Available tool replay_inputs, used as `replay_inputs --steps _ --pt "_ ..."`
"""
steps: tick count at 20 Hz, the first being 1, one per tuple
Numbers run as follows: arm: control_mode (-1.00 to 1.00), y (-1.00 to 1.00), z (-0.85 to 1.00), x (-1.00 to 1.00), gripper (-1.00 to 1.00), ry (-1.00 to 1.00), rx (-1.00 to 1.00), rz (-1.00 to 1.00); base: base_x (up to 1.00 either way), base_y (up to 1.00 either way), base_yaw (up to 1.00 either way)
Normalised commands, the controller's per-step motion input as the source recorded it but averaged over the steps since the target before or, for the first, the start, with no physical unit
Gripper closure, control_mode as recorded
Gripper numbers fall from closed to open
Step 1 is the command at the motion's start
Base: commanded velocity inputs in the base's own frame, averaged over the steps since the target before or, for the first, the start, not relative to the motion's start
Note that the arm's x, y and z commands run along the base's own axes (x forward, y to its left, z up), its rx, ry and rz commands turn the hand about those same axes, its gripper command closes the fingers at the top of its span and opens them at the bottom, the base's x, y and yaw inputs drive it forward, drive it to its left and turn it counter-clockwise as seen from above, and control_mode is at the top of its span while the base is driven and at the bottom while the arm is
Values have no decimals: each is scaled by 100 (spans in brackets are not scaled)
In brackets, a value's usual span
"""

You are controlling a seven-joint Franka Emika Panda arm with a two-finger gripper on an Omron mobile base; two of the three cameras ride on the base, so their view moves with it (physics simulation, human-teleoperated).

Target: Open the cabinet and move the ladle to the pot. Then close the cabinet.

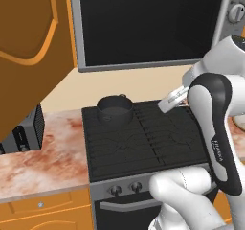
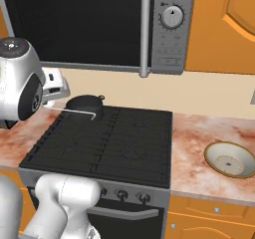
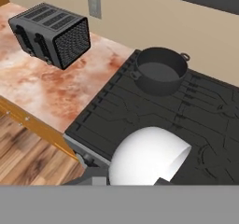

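The cabinet's orange door [image 1: 28, 47] stands swung open at the upper left. The short dark pot [image 1: 115, 108] [image 2: 85, 105] [image 3: 160, 71] sits on the back left burner of the black stove [image 1: 143, 140]. The ladle's pale round bowl [image 3: 149, 158] hangs large and close in the hand view, short of the pot, and hides my fingertips. In the right base view its thin handle [image 2: 82, 113] runs in front of the pot. My gripper [image 1: 165, 104] hovers above the stove, near the pot, shut on the ladle.
A black slotted toaster [image 3: 51, 34] [image 1: 26, 128] stands on the marbled counter left of the stove. The microwave [image 1: 148, 23] hangs low over the burners. A cream bowl [image 2: 230, 159] rests on the counter to the right, under a closed orange door [image 2: 224, 24].
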Motion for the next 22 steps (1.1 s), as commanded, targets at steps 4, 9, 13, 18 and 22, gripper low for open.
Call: replay_inputs --steps 4,9,13,18,22 --pt "-100 0 -1 3 100 0 0 0 0 0 0" --pt "-100 6 -20 0 100 -1 0 0 0 0 0" --pt "-100 13 -35 0 100 -2 0 0 0 0 0" --pt "-100 11 -25 19 100 -1 0 0 0 0 0" --pt "-100 10 -17 26 100 0 0 0 0 0 0"
